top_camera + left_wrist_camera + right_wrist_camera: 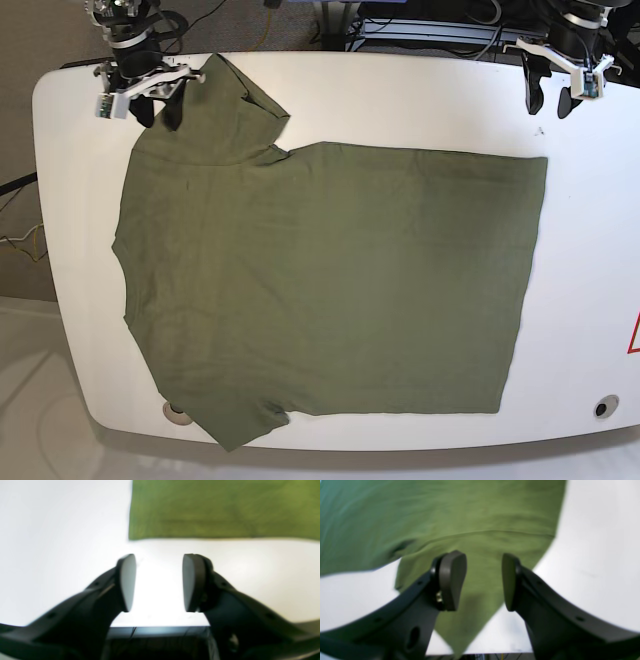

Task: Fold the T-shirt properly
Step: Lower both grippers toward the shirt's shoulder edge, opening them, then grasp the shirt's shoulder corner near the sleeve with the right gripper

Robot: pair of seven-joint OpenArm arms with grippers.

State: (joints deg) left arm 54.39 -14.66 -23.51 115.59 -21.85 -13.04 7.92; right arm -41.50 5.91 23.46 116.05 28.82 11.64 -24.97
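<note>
Writing: none legible; a red triangular mark (634,335) sits at the counter's edge, cut off.
T-shirt (330,280): plain olive-green, soft matte fabric, spread flat across the counter (400,95), sleeves toward the right arm's side.
Counter: white, smooth, rounded corners.
Left gripper (159,582): spread, empty, over bare counter near the hem corner.
Right gripper (483,581): spread, empty, over the far sleeve.

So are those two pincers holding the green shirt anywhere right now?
No. The left pincer hangs open over bare table, off the T-shirt. The right pincer is open above a sleeve, gripping nothing.
</note>
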